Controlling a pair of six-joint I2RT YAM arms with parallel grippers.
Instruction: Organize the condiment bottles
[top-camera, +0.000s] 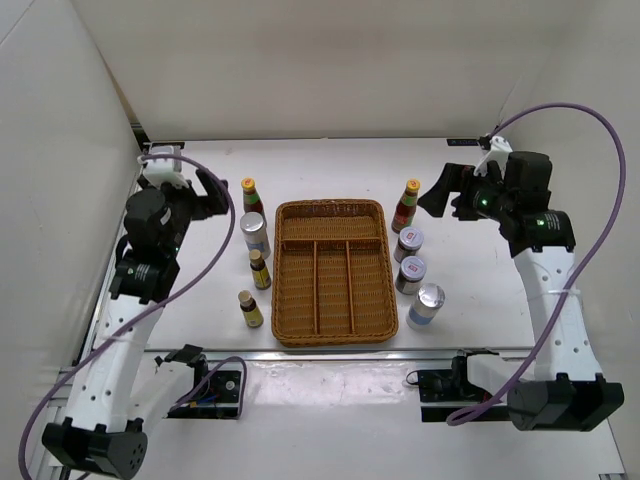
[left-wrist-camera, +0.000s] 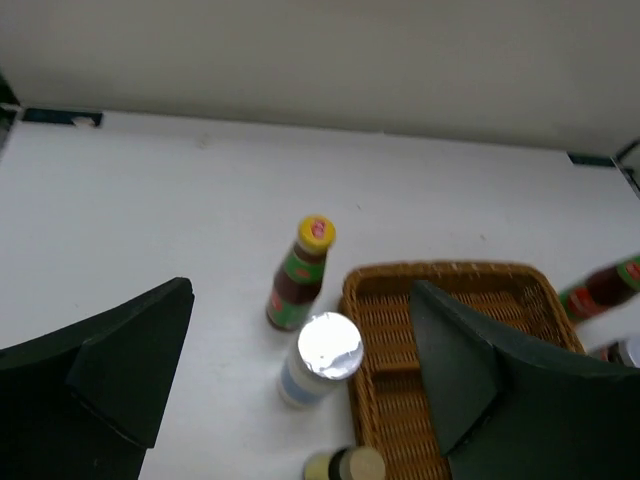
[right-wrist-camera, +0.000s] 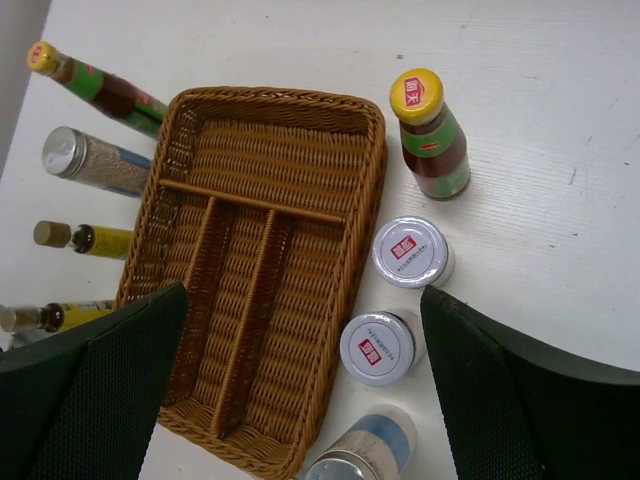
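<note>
Eight containers stand on the table (top-camera: 190, 285) outside the wicker tray (top-camera: 330, 206), four to a side. None is in a compartment, so I judge the sorting has not begun.

Left gripper (top-camera: 210, 193): hangs over the far-left part of the table, jaws spread wide, nothing between them. Its wrist camera looks down past both fingers at the left red bottle (top-camera: 249, 193) and the left jar (top-camera: 255, 235). This is probably a line-up for a pick, though I cannot tell which one is the target.

Left column, far to near: left red bottle, left jar, far brown bottle (top-camera: 260, 270), near brown bottle (top-camera: 250, 308). All are upright, just beside the tray's left rim and not touching it. I judge they sit there to be within the left arm's reach.

Tray: one cross compartment at the far end and three long slots toward the arms, all bare.

Right column, far to near: right red bottle (top-camera: 407, 204), far right jar (top-camera: 409, 243), middle right jar (top-camera: 411, 272), near right jar (top-camera: 427, 305). They stand close together along the right rim, and all appear upright.

Right gripper (top-camera: 443, 192): raised just beside the right red bottle, jaws wide apart and empty. The height likely gives its camera the whole layout.
</note>
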